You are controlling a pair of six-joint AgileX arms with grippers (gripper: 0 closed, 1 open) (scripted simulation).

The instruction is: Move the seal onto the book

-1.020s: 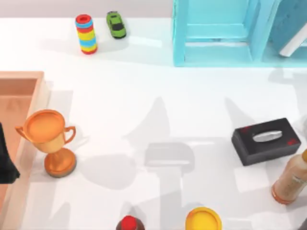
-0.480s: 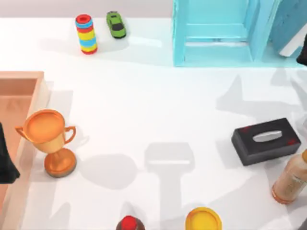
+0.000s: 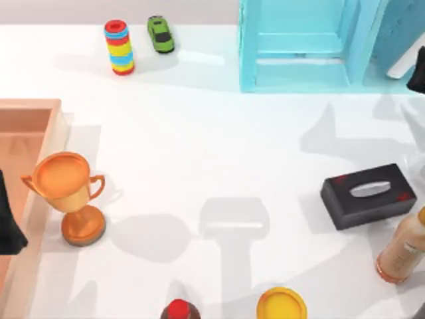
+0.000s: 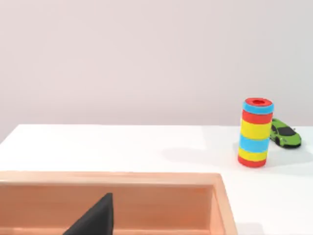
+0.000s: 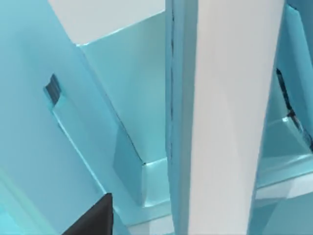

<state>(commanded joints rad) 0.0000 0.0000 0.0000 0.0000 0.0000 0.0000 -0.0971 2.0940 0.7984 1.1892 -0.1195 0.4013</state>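
The seal is out of view. The book [image 3: 400, 30], teal with white page edges, stands leaning in the cyan rack [image 3: 299, 46] at the back right. Its white page edge [image 5: 230, 122] is close up in the right wrist view, between cyan rack walls. My right gripper [image 3: 418, 72] is a dark shape at the right edge, just in front of the book. At the left edge my left gripper [image 3: 8, 222] is parked over the wooden tray [image 3: 30, 116].
A gold trophy [image 3: 68, 193] stands near the tray. A black tissue box [image 3: 368, 195] and a tan bottle [image 3: 404, 249] are at the right. A yellow round lid [image 3: 281, 306] and a red-capped dark thing [image 3: 178, 310] sit at the front edge. A striped ring stack [image 3: 119, 46] and a green car [image 3: 160, 34] are at the back.
My right arm has come into view at the right edge by the book, and its shadow has swept from the table's middle to the right. Nothing on the table moved.
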